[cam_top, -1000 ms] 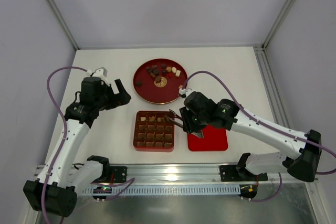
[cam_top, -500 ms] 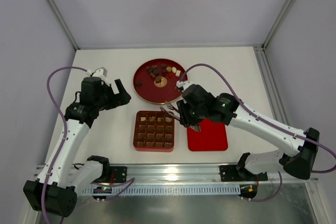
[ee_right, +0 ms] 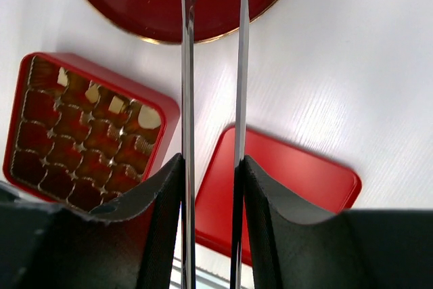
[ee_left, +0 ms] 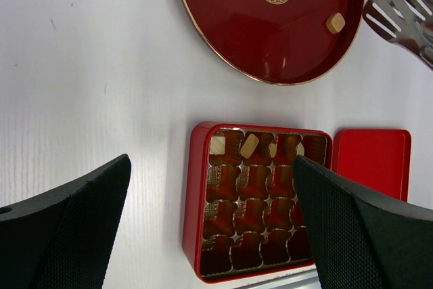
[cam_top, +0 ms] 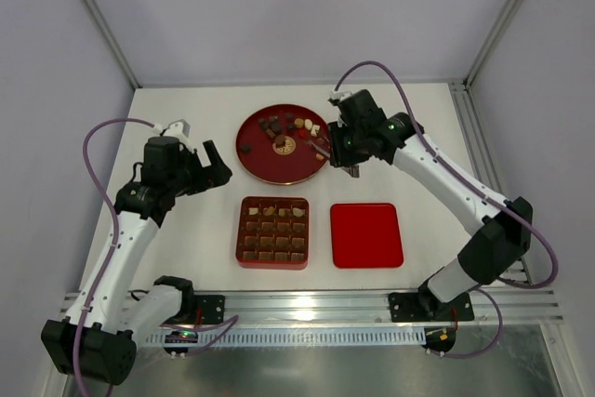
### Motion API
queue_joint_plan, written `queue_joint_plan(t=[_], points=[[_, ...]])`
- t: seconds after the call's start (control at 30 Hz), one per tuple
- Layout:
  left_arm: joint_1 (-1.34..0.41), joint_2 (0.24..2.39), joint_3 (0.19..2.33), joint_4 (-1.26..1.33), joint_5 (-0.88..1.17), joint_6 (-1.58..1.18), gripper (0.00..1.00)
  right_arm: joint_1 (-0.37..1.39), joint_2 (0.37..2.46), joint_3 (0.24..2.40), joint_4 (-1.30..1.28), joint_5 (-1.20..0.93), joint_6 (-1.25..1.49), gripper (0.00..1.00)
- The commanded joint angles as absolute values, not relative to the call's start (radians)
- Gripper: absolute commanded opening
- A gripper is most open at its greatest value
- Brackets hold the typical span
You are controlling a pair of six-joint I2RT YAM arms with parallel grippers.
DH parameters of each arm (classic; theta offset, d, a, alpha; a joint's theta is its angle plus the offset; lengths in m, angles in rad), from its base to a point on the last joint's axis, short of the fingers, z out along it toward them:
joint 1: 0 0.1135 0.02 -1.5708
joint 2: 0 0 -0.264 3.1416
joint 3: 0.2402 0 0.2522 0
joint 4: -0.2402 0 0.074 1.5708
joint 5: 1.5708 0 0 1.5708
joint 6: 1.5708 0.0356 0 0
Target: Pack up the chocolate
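Note:
Several chocolate pieces [cam_top: 288, 125], dark, mid-brown and cream, lie on the far part of a round red plate [cam_top: 270, 166]. The red grid box [cam_top: 272, 231] holds a few pieces in its top row [ee_right: 149, 117]. My right gripper [cam_top: 349, 151] is shut on metal tongs [ee_right: 188, 65]. The tongs' tips [ee_left: 399, 8] hover at the plate's right edge, near a cream piece [ee_left: 335, 23]. The tongs look empty. My left gripper [cam_top: 218, 165] is open and empty, held above the table left of the plate, with the box [ee_left: 193, 201] below it in its wrist view.
The flat red lid [cam_top: 367, 235] lies right of the box, also in the right wrist view [ee_right: 291, 167]. The table's near edge with the metal rail runs just below the box and the lid.
My right arm has swung the tongs from over the box and lid up and away to the plate's right edge. The left arm has not moved.

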State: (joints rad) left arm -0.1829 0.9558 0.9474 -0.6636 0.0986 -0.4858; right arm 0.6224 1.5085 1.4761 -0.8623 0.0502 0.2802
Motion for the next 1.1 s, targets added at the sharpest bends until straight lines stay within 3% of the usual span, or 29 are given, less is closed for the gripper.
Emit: queue_joint_plan(t=[0.0, 0.43, 1.07], points=[[-0.183, 0.959, 0.948, -0.652, 0.117, -0.474, 1.0, 0.572, 1.592, 1.569, -0.824, 0.014, 0.213, 0.41], [-0.183, 0.954, 0.946, -0.652, 0.112, -0.472, 1.0, 0.522, 1.93, 1.896, -0.85, -0.044, 0.202, 0.39], [-0.183, 0.953, 0.948, -0.65, 0.118, -0.472, 1.0, 0.551, 2.086, 2.072, -0.877, -0.031, 0.218, 0.4]])
